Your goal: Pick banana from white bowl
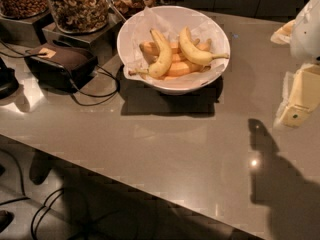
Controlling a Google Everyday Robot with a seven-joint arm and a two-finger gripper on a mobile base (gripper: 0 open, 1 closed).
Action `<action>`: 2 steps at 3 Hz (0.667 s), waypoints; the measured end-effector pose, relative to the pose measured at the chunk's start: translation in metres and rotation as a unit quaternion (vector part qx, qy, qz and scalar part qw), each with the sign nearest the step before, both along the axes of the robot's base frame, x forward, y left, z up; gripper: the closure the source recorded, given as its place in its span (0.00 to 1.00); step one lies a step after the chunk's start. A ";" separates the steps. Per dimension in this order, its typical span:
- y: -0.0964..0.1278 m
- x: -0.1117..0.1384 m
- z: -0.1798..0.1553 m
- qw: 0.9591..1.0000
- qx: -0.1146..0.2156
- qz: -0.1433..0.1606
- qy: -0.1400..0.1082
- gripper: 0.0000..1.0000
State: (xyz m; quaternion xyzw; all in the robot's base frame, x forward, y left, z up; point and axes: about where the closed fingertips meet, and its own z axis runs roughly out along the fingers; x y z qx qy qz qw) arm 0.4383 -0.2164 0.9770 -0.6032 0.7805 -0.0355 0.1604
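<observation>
Gripper (pixel 300 96) at right edge, well apart from white bowl (pixel 175 87) — open/shut state: open. Banana (pixel 192 50) lies in bowl atop orange-toned bananas (pixel 181 69), beside slimmer banana (pixel 162 59). Risks: wrong fruit grabbed; paper liner (pixel 150 19) snagged — bowl drags on counter (pixel 150 144).

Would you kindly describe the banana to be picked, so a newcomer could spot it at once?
On the grey counter stands a white bowl beside the nut jars, left of the end effector at the right edge. Inside, the banana lies on the right, atop orange-toned ones; it is plumper than the other yellow one and has a short stub, not a long thin stem.
</observation>
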 end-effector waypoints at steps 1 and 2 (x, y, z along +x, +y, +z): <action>0.000 0.000 0.000 1.000 0.000 0.000 0.000 0.00; 0.016 0.020 0.001 0.999 -0.005 -0.009 0.032 0.00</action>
